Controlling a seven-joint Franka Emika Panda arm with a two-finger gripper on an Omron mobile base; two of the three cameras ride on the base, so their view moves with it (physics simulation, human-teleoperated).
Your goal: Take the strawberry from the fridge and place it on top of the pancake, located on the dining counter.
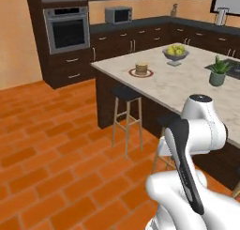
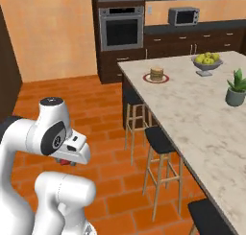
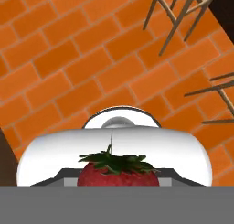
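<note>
Holding the strawberry [image 3: 118, 172] between its jaws, the gripper [image 2: 65, 160] hangs low beside the arm's base, over the orange brick floor [image 1: 42, 144]. Hand view: red fruit with its green leafy cap sits at the bottom centre, clamped; finger tips hidden behind it. Right base view: a red speck shows under the white hand. Dining counter [image 2: 192, 109] stands well apart, ahead and to the right. Pancake [image 2: 156, 74] stack rests on a plate [image 2: 146, 78] near the counter's far corner. Fruit bowl [image 2: 206, 64] and potted plant [image 2: 236, 89] sit further along. Stools [image 2: 161, 155] line the near edge.
</note>
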